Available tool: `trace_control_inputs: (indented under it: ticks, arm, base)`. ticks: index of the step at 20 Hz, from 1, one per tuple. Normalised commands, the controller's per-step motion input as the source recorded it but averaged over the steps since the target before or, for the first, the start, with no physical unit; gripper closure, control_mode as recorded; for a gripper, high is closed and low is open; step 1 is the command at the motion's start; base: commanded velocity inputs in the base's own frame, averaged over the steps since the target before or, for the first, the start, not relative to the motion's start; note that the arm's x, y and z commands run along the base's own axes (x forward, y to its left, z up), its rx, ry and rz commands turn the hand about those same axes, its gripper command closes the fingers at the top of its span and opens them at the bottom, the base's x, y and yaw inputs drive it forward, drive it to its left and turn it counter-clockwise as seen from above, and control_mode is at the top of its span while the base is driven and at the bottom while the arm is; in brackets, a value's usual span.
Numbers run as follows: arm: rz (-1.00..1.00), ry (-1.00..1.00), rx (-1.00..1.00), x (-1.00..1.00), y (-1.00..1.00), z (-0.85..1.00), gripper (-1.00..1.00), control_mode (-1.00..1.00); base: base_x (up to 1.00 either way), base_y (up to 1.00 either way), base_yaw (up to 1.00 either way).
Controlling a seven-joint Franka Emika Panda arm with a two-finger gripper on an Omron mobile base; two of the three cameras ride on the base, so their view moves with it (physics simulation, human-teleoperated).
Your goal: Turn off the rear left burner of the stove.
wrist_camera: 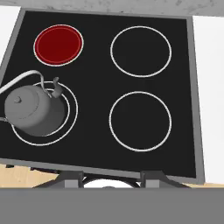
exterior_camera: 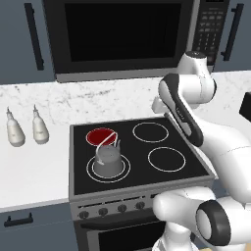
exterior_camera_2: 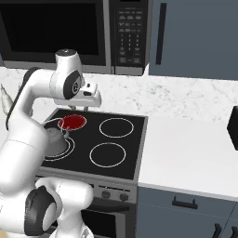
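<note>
The stove (exterior_camera: 142, 166) sits between two stretches of white marbled desk (exterior_camera: 34, 166), its black glass top carrying four ringed circles. The rear left burner (exterior_camera: 101, 136) glows as a solid red disc at the back left corner of the cooktop, and it is the smallest of the four circles; it shows the same way in the right base view (exterior_camera_2: 72, 122) and in the hand view (wrist_camera: 58, 44). Directly in front of it, a grey kettle (exterior_camera: 108, 160) with a thin arched handle stands on the front left burner (wrist_camera: 70, 114). A row of small dark knobs (exterior_camera: 103, 212) runs along the steel front panel.

The white arm (exterior_camera: 196, 122) reaches up over the right side of the stove, and the gripper (wrist_camera: 112, 177) hangs high above the front edge of the cooktop, looking straight down. Its tips stand apart with nothing between them. Two pale bottles (exterior_camera: 24, 128) stand on the desk to the left, and a black microwave (exterior_camera: 122, 34) hangs above.
</note>
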Motion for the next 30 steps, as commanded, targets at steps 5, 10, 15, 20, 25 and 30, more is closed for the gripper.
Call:
trace_control_inputs:
  ticks: [5,10,15,20,25,30]
  arm:
    - [0.02,0.00,-0.03,-0.11,0.34,0.00,-1.00,-1.00]
    - [0.12,0.00,-0.14,-0.40,0.81,-0.15,-1.00,-1.00]
    - [0.14,0.00,-0.19,-0.47,0.88,-0.24,-1.00,-1.00]
    - [0.14,0.00,-0.21,-0.42,0.94,-0.26,-1.00,-1.00]
    - [0.17,0.00,-0.19,-0.62,0.78,-0.23,-1.00,-1.00]
    - [0.18,-0.03,-0.20,-0.72,0.77,-0.26,-1.00,-1.00]
  base:
    - [0.00,0.00,0.00]
    - [0.00,0.00,0.00]
    - [0.00,0.00,0.00]
    - [0.00,0.00,0.00]
    - [0.00,0.00,0.00]
    - [0.00,0.00,0.00]
